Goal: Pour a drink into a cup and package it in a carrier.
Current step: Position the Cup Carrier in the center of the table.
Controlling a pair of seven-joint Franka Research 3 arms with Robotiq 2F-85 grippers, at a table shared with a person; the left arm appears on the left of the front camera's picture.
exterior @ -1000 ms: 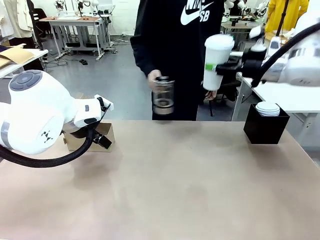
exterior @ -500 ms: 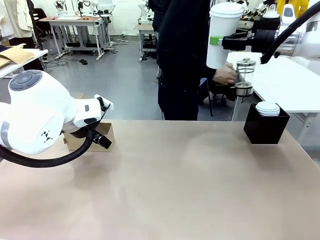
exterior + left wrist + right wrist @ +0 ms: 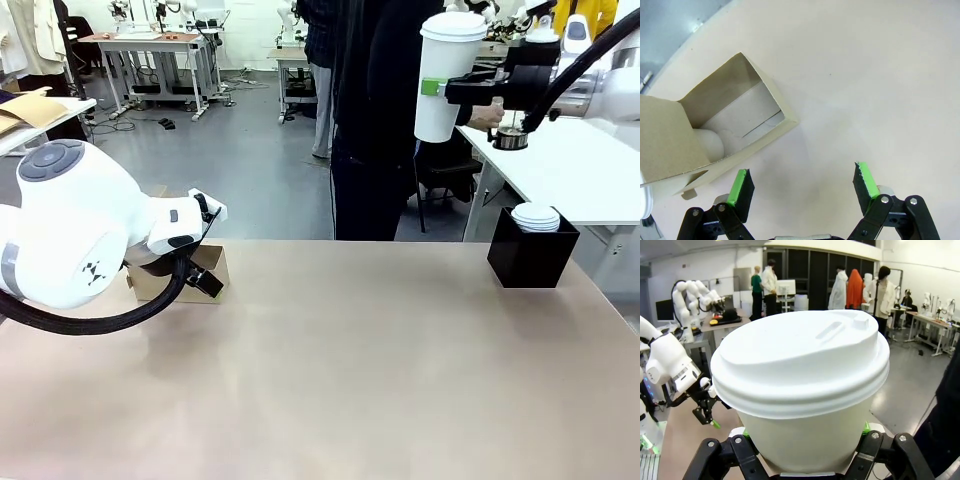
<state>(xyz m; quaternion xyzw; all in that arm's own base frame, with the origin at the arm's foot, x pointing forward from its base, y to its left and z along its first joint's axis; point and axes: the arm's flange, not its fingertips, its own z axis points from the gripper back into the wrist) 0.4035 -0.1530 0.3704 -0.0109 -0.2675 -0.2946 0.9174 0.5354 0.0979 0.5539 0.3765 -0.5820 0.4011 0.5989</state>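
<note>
Fingers of the right gripper (image 3: 438, 88) are clamped on the cup (image 3: 437, 118), green pads pressed to opposite sides of its wall just below mid-height. The cup is upright, carries a white lid (image 3: 454, 24), and is held high in the air beyond the tabletop's (image 3: 360, 370) far edge, toward the far right corner. In the right wrist view the same cup (image 3: 805, 427) sits between the pads, its lid (image 3: 800, 357) seated all round the rim.

Fingers of the left gripper (image 3: 802, 184) stand wide apart with nothing between them, pointing down at bare tabletop (image 3: 865, 75) just beside the carrier (image 3: 747, 117).

The carrier (image 3: 213, 267) rests near the tabletop's left edge, toward the far left corner, partly hidden behind the left arm (image 3: 70, 235). Its cardboard is opened upward; a pale rounded shape lies inside, and what it is cannot be told.

A black box (image 3: 530, 262) stands at the far right corner with a stack of white lids (image 3: 536, 216) in it.

A person in dark clothing (image 3: 385, 120) stands past the far edge. One hand (image 3: 487, 116) reaches to a bottle (image 3: 510, 139) on a white side table (image 3: 580, 170), largely hidden behind the right arm; its contents cannot be made out.
</note>
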